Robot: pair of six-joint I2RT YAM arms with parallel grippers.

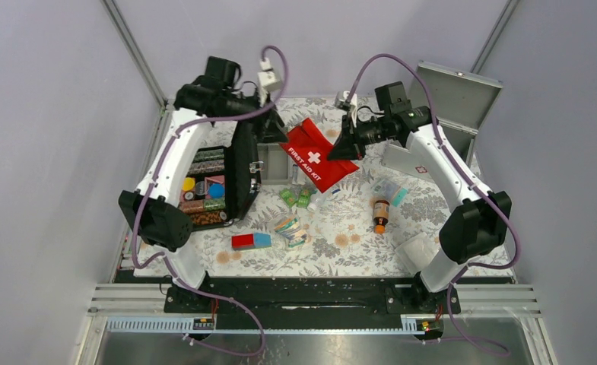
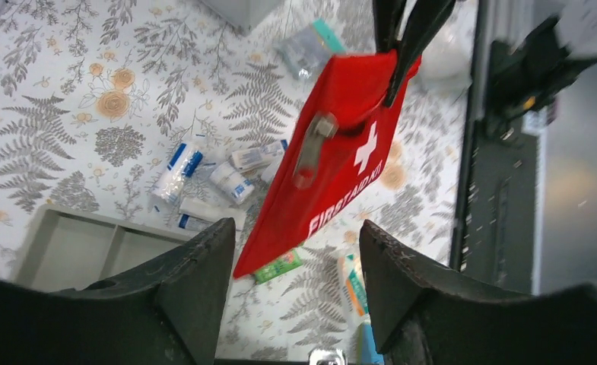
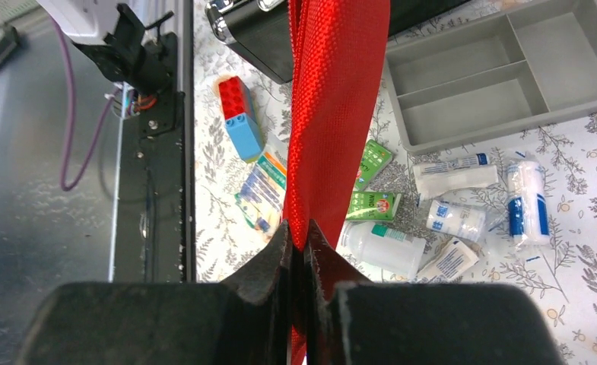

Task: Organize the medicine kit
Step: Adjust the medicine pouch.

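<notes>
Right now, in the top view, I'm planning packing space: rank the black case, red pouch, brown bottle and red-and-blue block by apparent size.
1. black case
2. red pouch, though it hangs above the table, nearer the camera, which flatters it
3. brown bottle and red-and-blue block look alike; I won't rank them

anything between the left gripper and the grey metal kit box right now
Yes. The red first aid pouch hangs right before the open left gripper, pinched by the right gripper, which also sits between it and the medicine kit.
</notes>
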